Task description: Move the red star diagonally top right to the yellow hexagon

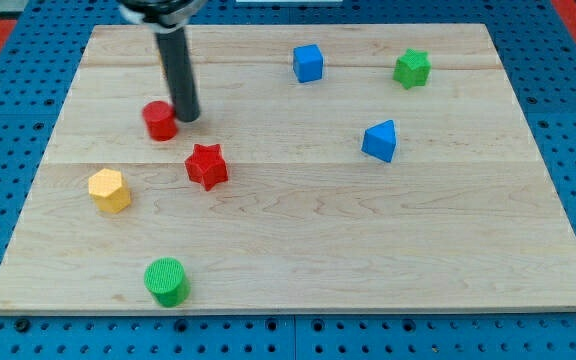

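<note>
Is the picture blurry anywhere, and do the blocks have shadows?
In the camera view, the wooden board is evenly lit with no glare; the red star and yellow hexagon look sharp, with only faint shadows; the rod's top is slightly blurred, and my tip sits beside the red cylinder.

Pale wooden board (298, 250) on blue perforated table (8, 120).

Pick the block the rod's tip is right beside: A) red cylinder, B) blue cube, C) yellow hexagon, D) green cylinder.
A: my tip stands just to the view's right of the red cylinder, close against it, while the red star lies below it toward the view's bottom.
</note>
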`<action>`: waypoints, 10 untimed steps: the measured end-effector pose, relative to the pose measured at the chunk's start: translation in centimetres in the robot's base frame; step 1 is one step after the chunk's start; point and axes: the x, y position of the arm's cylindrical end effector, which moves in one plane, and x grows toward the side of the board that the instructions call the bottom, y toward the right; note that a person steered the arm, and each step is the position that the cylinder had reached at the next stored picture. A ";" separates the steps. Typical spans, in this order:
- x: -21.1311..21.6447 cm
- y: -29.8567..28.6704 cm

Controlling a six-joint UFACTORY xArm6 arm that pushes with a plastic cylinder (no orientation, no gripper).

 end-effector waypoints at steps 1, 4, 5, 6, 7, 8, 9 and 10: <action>1.6 -3.3; 1.3 -1.7; 0.6 1.3; -0.6 5.9; 2.2 8.0; 4.8 8.1; 4.0 2.5; 6.1 -2.0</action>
